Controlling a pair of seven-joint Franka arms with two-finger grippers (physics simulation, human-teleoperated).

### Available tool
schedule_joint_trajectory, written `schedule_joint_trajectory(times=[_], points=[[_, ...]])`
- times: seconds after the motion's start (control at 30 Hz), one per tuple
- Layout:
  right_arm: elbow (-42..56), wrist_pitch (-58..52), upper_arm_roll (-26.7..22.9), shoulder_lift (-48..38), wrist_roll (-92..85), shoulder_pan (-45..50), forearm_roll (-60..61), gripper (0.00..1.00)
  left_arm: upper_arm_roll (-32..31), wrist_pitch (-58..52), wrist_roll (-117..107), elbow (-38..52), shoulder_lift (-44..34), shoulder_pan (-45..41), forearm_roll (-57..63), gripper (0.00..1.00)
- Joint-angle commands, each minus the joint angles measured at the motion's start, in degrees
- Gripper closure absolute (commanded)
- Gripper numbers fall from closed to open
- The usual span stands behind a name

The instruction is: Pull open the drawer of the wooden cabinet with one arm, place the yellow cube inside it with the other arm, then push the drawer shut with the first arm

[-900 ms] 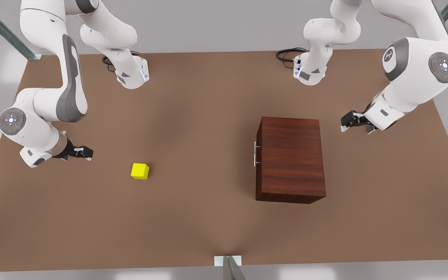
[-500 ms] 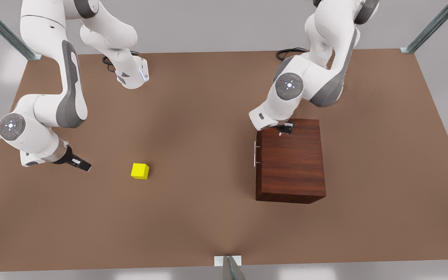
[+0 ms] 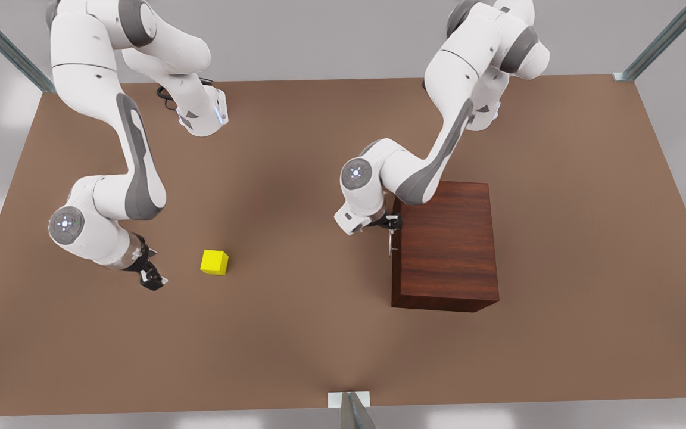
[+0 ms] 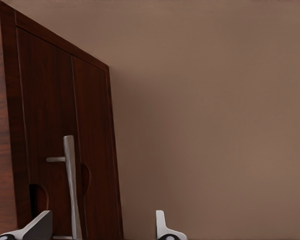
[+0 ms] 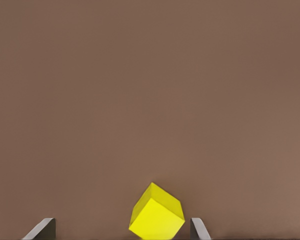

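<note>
The left gripper (image 3: 392, 224), fingers spread, sits at the handle (image 3: 390, 236) of the closed drawer (image 4: 65, 145); only one end of the bar lies between them, so a pull may slip off. The wooden cabinet (image 3: 445, 244) stands toward the surface's (image 3: 319, 333) right side in the front view. The right gripper (image 3: 152, 279), also open, hovers near the yellow cube (image 3: 214, 262); closing early could knock it away. Nothing blocks either.

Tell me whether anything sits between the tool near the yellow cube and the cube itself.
Nothing visible does. The right tool hangs open beside the yellow cube, with only bare table between them. In the right wrist view the cube lies ahead between the fingertips, not yet gripped.
</note>
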Motion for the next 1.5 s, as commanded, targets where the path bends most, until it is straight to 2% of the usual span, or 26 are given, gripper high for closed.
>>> schedule_joint_trajectory(times=[0.0,0.3,0.6,1.47], points=[[-1.0,4.3,0.0,-0.1,30.2,0.1,0.8,0.00,0.0,3.3,-22.7,-0.2,0.1,-0.1,2.4,0.00],[-6.5,11.1,0.1,0.3,35.2,3.2,0.3,0.00,0.0,2.8,-22.8,-0.3,2.3,-1.0,8.9,0.00],[-14.4,18.7,0.0,0.0,38.7,4.3,0.3,0.00,-0.1,3.2,-22.9,0.2,4.3,-1.4,10.0,0.00],[-18.1,23.2,0.1,5.5,42.1,7.0,0.8,0.00,-0.6,8.4,-22.8,1.5,5.5,-5.1,9.4,0.00]])
